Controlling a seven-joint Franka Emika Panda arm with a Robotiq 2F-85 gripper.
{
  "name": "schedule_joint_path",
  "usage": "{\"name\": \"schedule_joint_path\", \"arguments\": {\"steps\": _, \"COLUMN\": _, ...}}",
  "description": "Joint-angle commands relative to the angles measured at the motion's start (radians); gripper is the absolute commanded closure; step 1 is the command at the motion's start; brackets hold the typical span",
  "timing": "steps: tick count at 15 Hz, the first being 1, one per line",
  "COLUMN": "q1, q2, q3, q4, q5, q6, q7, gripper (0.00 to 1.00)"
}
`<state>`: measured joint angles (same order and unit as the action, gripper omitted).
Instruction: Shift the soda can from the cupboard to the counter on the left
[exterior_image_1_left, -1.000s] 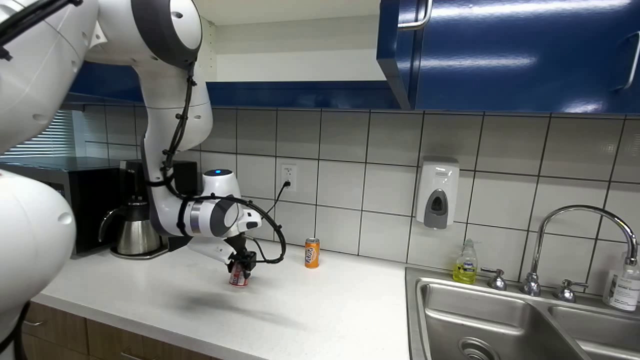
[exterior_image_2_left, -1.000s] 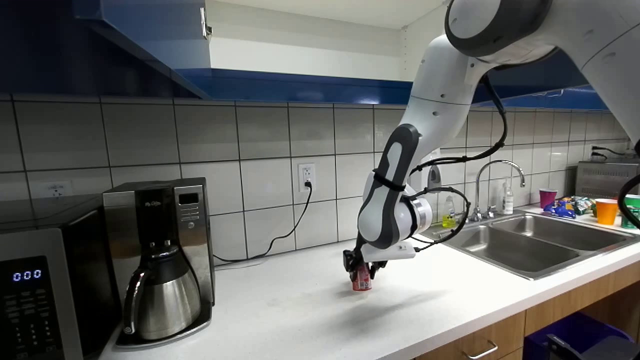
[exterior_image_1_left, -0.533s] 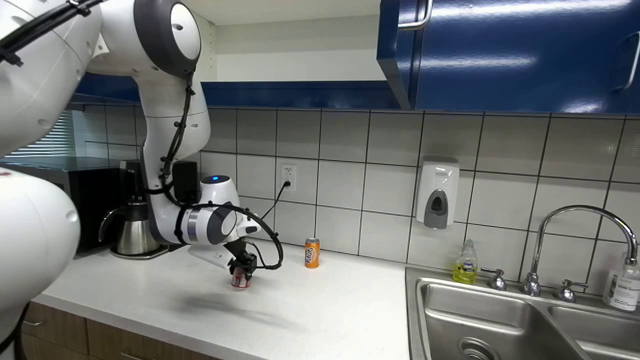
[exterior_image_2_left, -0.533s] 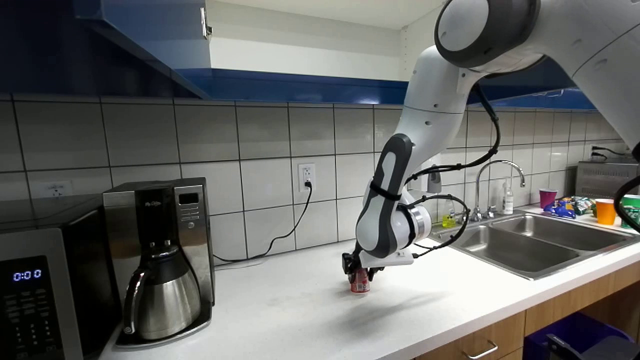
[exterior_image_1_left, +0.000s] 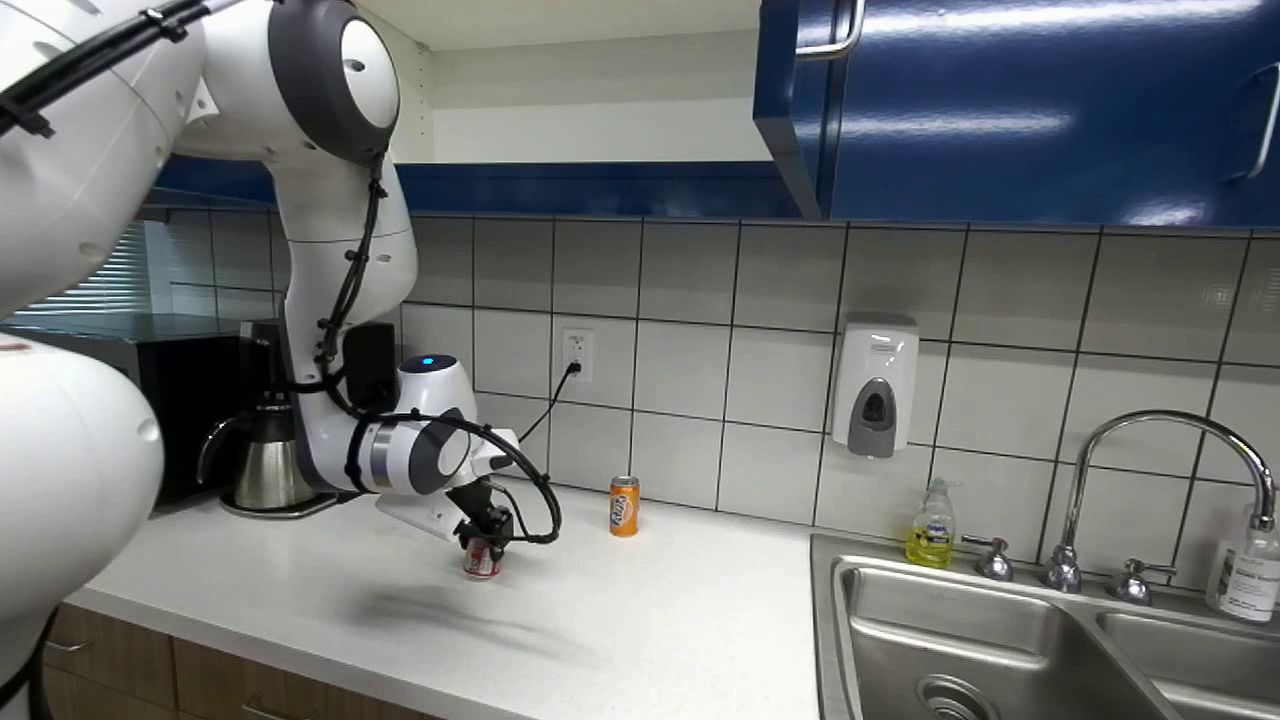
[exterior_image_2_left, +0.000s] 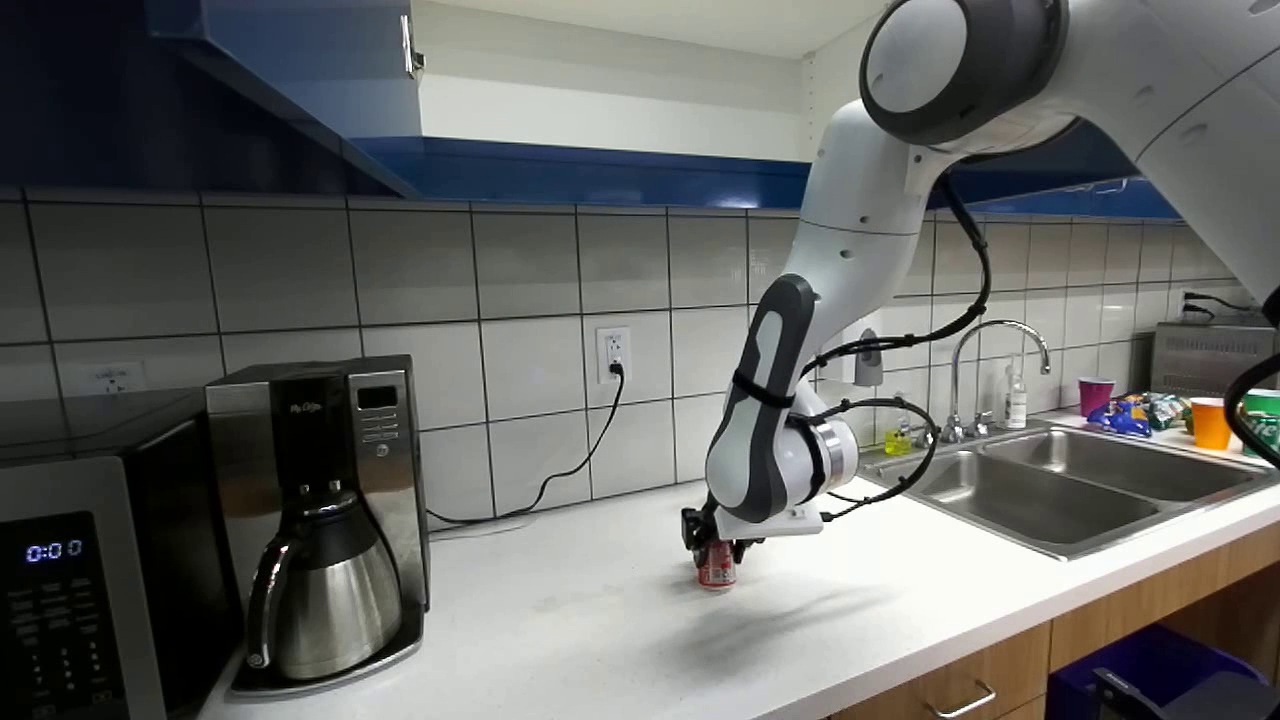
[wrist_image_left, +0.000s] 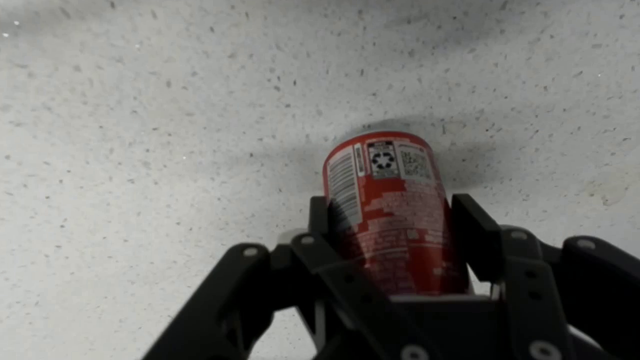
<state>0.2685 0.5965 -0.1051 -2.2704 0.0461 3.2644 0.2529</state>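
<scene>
The soda can (exterior_image_1_left: 481, 563) is red with pale print and stands upright, slightly tilted at most, low over the counter (exterior_image_1_left: 650, 620). It also shows in an exterior view (exterior_image_2_left: 717, 571) and the wrist view (wrist_image_left: 390, 200). Its base is at or just above the surface; I cannot tell which. My gripper (wrist_image_left: 390, 215) is shut on the can, one dark finger on each side of its upper part; the can's top is hidden. In an exterior view the gripper (exterior_image_2_left: 718, 553) points down. The cupboard (exterior_image_1_left: 600, 190) above is open, with a bare pale interior in view.
An orange can (exterior_image_1_left: 624, 507) stands near the tiled wall. The sink (exterior_image_1_left: 830, 620) with faucet and soap bottle is to one side. A coffee maker (exterior_image_2_left: 390, 480) and microwave (exterior_image_2_left: 120, 560) stand at the other end. A cord hangs from the wall outlet (exterior_image_2_left: 614, 350).
My gripper and the can in it have moved down a little, with a slight sideways shift toward the coffee maker in an exterior view. The fingers stay around the can.
</scene>
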Motion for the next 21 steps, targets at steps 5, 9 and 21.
{"name": "schedule_joint_path", "arguments": {"steps": 5, "q1": 0.040, "q2": 0.001, "q3": -0.029, "q4": 0.004, "q5": 0.042, "q6": 0.007, "q7": -0.036, "gripper": 0.00}}
{"name": "schedule_joint_path", "arguments": {"steps": 9, "q1": 0.032, "q2": -0.019, "q3": -0.014, "q4": -0.008, "q5": 0.042, "q6": -0.011, "q7": -0.037, "gripper": 0.00}}
{"name": "schedule_joint_path", "arguments": {"steps": 21, "q1": 0.083, "q2": -0.125, "q3": -0.005, "q4": -0.078, "q5": 0.034, "q6": -0.159, "q7": -0.002, "gripper": 0.00}}
